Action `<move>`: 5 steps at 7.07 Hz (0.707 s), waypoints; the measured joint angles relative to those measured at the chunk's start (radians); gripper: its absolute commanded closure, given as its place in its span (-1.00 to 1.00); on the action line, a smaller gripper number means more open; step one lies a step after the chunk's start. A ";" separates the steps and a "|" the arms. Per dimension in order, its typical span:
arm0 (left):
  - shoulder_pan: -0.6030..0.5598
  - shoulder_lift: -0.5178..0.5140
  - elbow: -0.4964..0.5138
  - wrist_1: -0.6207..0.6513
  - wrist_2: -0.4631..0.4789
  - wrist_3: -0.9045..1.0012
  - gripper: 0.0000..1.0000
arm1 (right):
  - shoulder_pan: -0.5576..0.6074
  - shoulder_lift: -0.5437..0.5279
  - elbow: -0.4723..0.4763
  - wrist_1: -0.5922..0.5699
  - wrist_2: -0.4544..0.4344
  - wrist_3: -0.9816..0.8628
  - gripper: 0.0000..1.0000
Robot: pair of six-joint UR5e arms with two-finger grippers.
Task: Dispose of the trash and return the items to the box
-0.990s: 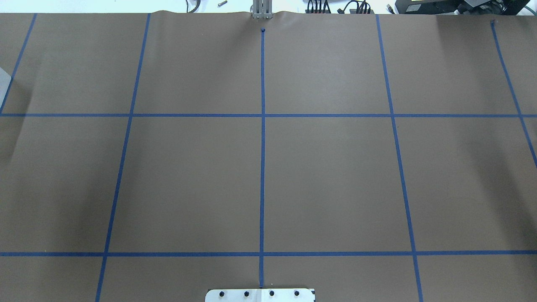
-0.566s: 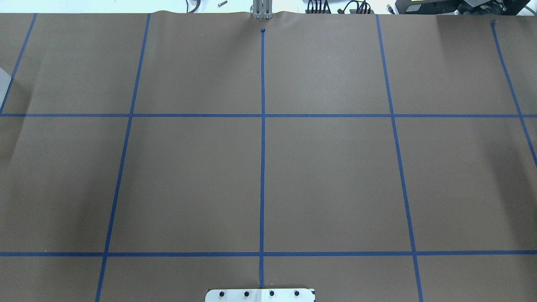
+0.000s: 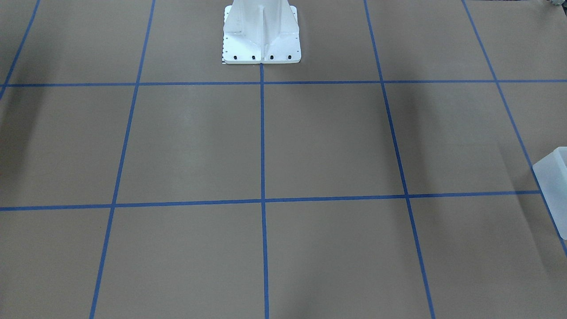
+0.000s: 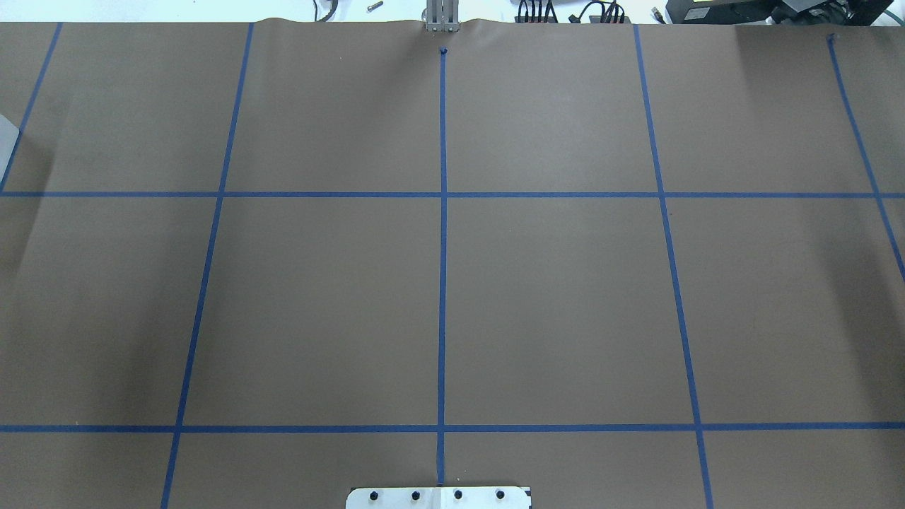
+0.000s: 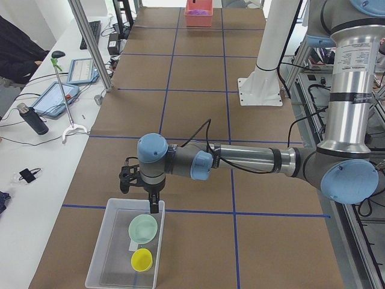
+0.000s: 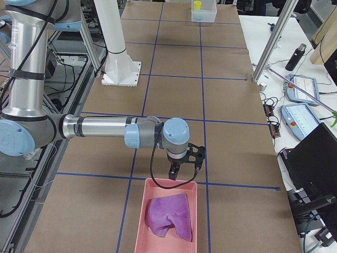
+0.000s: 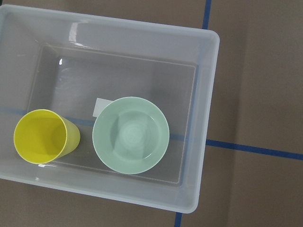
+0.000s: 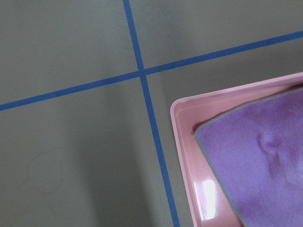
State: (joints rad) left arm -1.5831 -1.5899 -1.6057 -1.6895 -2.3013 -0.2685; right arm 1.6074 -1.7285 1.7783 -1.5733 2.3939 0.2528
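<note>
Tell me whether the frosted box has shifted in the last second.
No. In the overhead view the box corner sits at the same place against the blue tape line by the left edge.

Robotics lab, by every sign. The table [image 4: 565, 283] is papered in brown and ruled into squares with blue tape [image 4: 442, 283], with a white pedestal [image 3: 261, 31] bolted down at one edge. The left arm [image 5: 252, 159] and right arm [image 6: 100, 127] are grey-and-blue industrial types. A white bench [image 5: 24, 205] alongside holds tablets [image 5: 55, 99], a laptop [image 6: 316, 153] and cables [image 4: 537, 13], with aluminium posts [image 5: 90, 45] and an operator [image 5: 15, 48] at its far end.
</note>
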 measured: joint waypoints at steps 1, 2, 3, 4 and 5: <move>0.000 0.000 0.006 -0.001 -0.001 0.000 -0.97 | 0.001 0.003 0.003 -0.009 0.001 0.000 -1.00; 0.000 0.000 0.010 -0.003 -0.001 0.000 -0.97 | 0.001 0.005 0.003 -0.012 0.001 0.000 -1.00; 0.000 0.000 0.013 -0.003 -0.001 -0.001 -0.97 | 0.002 0.005 0.004 -0.013 0.000 0.000 -1.00; 0.000 -0.001 0.015 -0.004 -0.001 -0.001 -0.97 | 0.002 0.006 0.004 -0.013 0.000 0.000 -1.00; 0.000 -0.001 0.017 -0.005 -0.001 -0.001 -0.97 | 0.002 0.007 0.004 -0.013 -0.001 0.000 -1.00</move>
State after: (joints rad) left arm -1.5831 -1.5911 -1.5883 -1.6944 -2.3025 -0.2699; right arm 1.6091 -1.7217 1.7824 -1.5866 2.3932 0.2531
